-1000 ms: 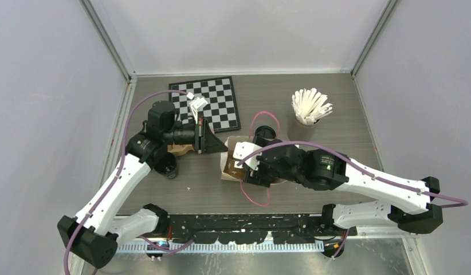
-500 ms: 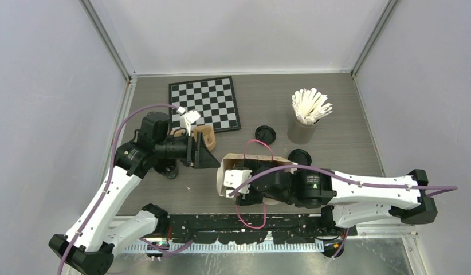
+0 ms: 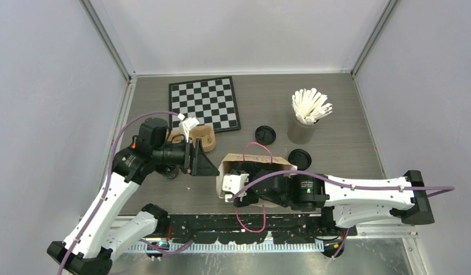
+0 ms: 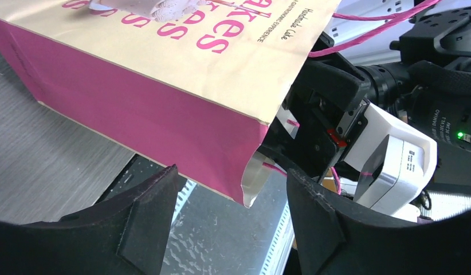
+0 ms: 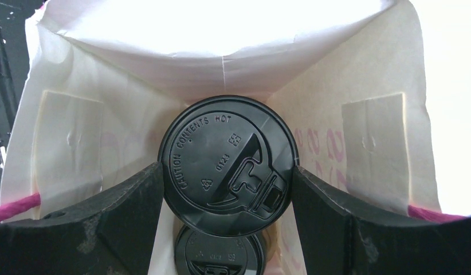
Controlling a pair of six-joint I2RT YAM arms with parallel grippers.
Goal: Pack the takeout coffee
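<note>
A paper bag (image 3: pixel 267 162) with pink handles sits near the table's front, its mouth around my right gripper. In the right wrist view my right gripper (image 5: pixel 227 172) is inside the bag (image 5: pixel 73 143), with both fingers against the rim of a lidded black cup (image 5: pixel 227 157). A second lidded black cup (image 5: pixel 219 252) sits just below it. My left gripper (image 3: pixel 201 163) is open and empty, just left of the bag. In the left wrist view the bag's pink side (image 4: pixel 164 132) hangs beyond the left gripper (image 4: pixel 232 189), untouched.
Two loose black lids (image 3: pixel 265 134) (image 3: pixel 300 157) lie behind the bag. A grey cup of white sticks (image 3: pixel 305 120) stands at the back right and a checkerboard (image 3: pixel 204 103) at the back. A brown pulp tray (image 3: pixel 201 137) and a black cup (image 3: pixel 167 170) are by my left arm.
My right gripper moved left and nearer with the lidded cup, already inside the bag. My left gripper pulled back from the tray area towards the near left, now open.
</note>
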